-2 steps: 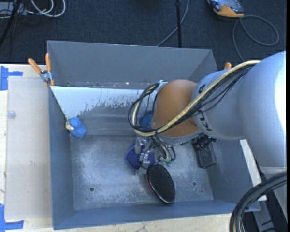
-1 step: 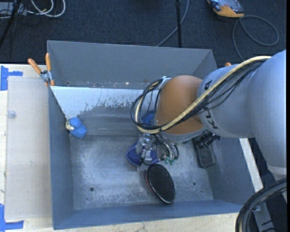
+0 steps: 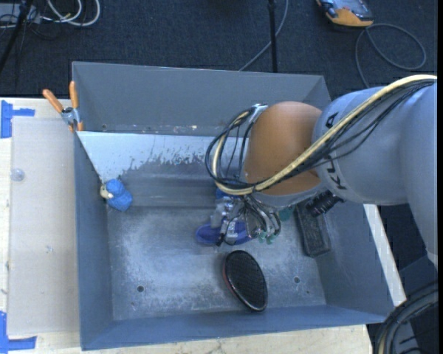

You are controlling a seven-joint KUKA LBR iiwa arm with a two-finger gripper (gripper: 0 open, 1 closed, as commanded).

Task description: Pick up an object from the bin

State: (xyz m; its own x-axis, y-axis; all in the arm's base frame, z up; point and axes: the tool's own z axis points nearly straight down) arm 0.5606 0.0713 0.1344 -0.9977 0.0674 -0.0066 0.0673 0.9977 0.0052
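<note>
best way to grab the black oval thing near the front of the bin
Take the black oval thing from straight above, probably across its narrow width near the middle. It lies flat on the bin floor, long axis slanting toward the view's lower right, with bare floor along both long sides.

The arm (image 3: 387,150) is a thick, rounded, pale-grey casing with dark lettering (image 3: 332,169) on its side. A smooth orange cover (image 3: 277,142) caps its wrist. Black and cream cables (image 3: 225,142) loop beside the cover and run back along the casing. The hand (image 3: 240,226) below is small, of grey metal.
</note>
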